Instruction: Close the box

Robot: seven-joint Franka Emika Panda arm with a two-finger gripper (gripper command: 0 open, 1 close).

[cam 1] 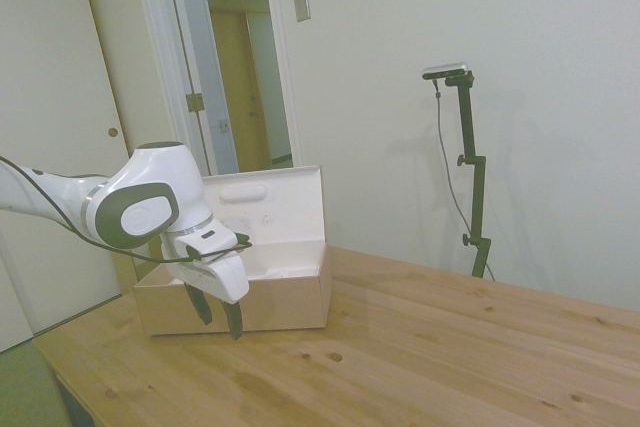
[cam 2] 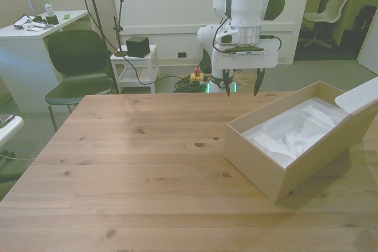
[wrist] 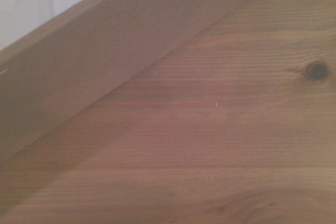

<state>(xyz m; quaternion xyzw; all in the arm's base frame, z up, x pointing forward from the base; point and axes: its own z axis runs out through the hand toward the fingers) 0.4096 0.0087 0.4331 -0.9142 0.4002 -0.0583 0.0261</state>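
The box (cam 2: 277, 166) lies on the table toward the front view's right, tan outside with a white moulded insert (cam 2: 295, 134) inside. Its flip lid (cam 1: 265, 209) stands open and upright at the far short end, white inner face showing an oval embossed mark; the lid (cam 2: 361, 95) also shows in the front view. My gripper (cam 2: 241, 92) hangs open and empty just above the table, outside the box beside a tan wall, not touching it. In the side view the gripper (cam 1: 218, 315) is in front of the box (cam 1: 290, 302). The wrist view shows that tan wall (wrist: 79, 66) close by.
Bare wooden table (cam 2: 136, 157) stretches toward the front view's left. Beyond the table stand a dark chair (cam 2: 74, 69), a white desk (cam 2: 29, 33), and a small white cart (cam 2: 137, 63) with a black cube on top.
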